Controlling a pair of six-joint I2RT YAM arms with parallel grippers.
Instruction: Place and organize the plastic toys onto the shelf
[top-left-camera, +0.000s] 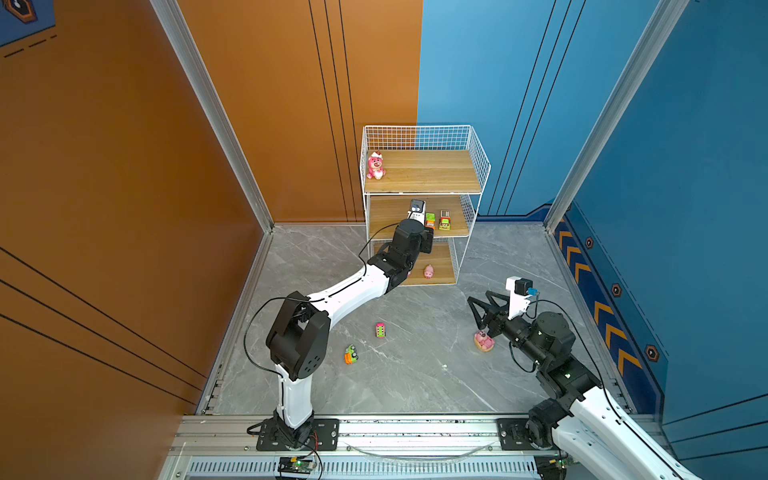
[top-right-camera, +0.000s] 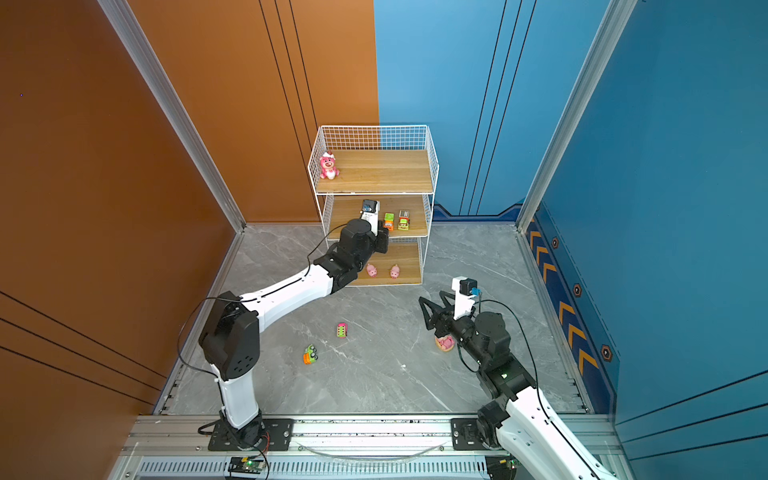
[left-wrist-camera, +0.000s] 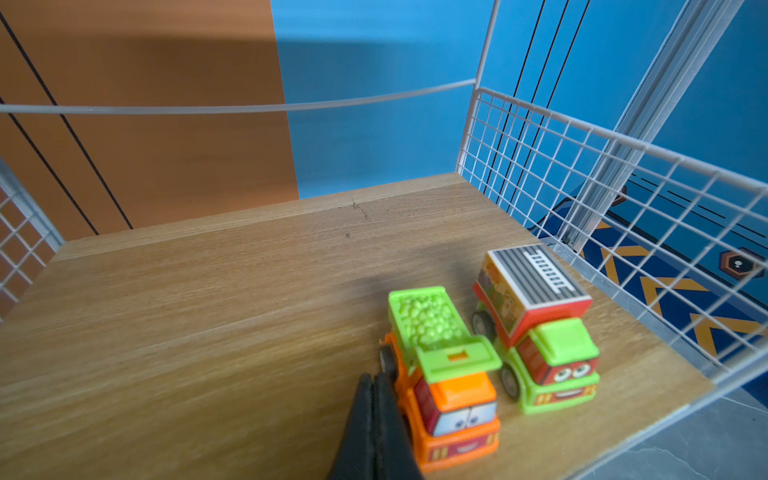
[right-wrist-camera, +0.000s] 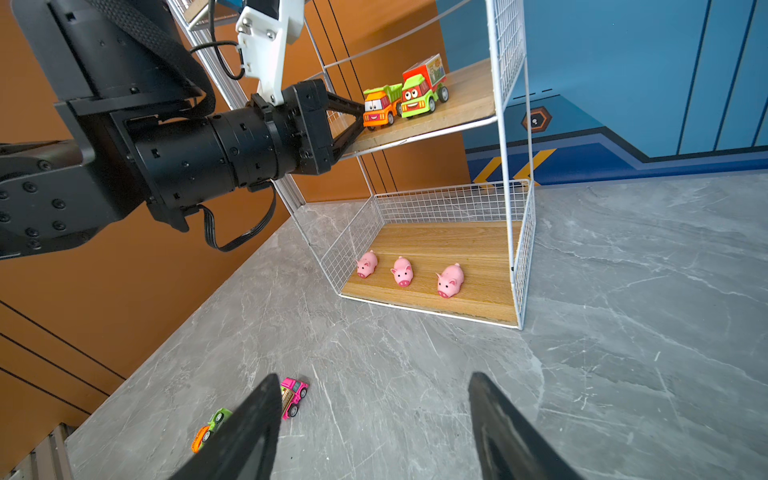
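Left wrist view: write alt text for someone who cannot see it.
The shut left gripper sits beside an orange-and-green dump truck on a wooden shelf board; a green-and-red truck stands next to it, near the wire-mesh side.

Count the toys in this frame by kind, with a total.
Pigs: 3, on the bottom board of the shelf.
Vehicles: 4, orange truck and green truck on the middle board, pink car and green-orange car on the floor.
Bears: 2, hatted bear on the top board, bear on a tan base on the floor.
Total: 9
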